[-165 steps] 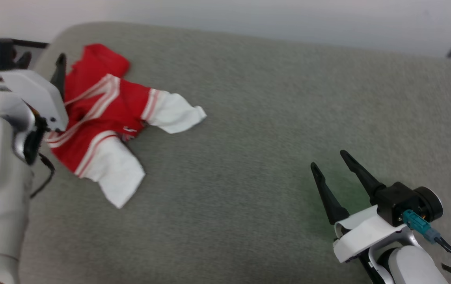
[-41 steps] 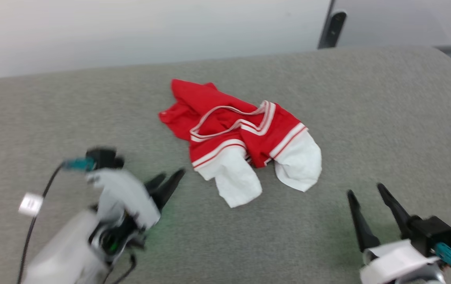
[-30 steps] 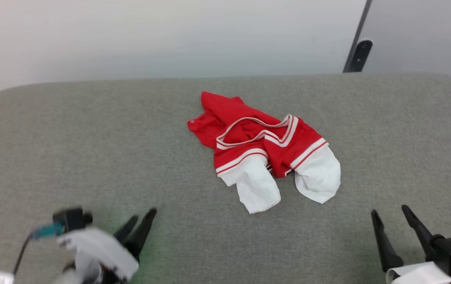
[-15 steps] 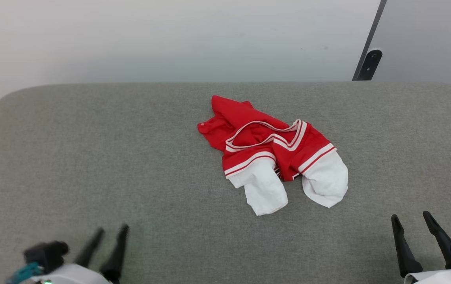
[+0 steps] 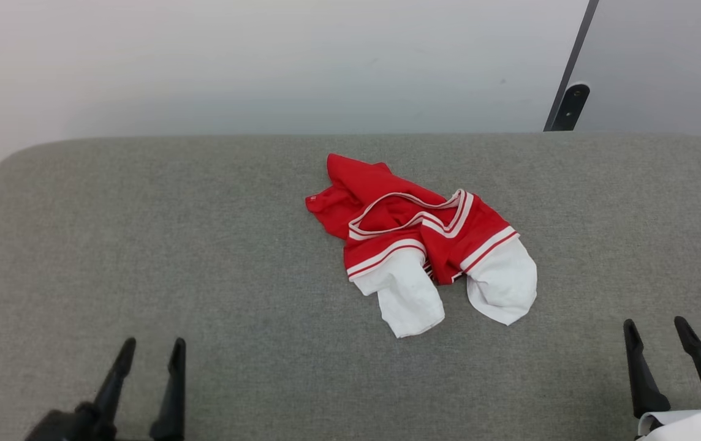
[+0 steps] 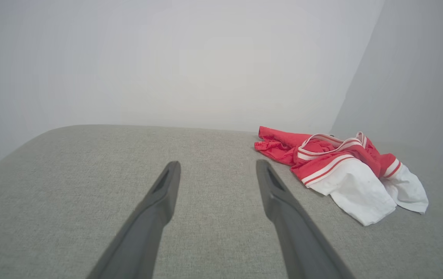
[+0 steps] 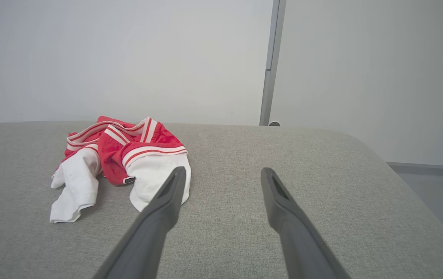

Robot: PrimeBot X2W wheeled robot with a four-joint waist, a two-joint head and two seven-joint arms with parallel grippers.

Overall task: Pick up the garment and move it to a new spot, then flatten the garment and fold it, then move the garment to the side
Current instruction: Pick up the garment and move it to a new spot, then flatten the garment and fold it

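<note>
The red jersey T-shirt (image 5: 418, 239) with white short sleeves and striped trim lies crumpled near the middle of the grey fabric-covered counter (image 5: 203, 245). Its sleeves (image 5: 409, 300) point toward the robot and the red body is bunched up behind them. From here the job in hand looks like flattening. I'd have each pincer take one side of the cloth, at the shoulder seams or the hem rather than a loose sleeve. Then draw the two apart evenly, so the folds open instead of dragging the heap along.

The left pincer (image 5: 154, 343) and the right pincer (image 5: 655, 322) are both released, fingers spread, holding nothing. The T-shirt sits ahead of and between them, touching neither, somewhat nearer the right one.
</note>
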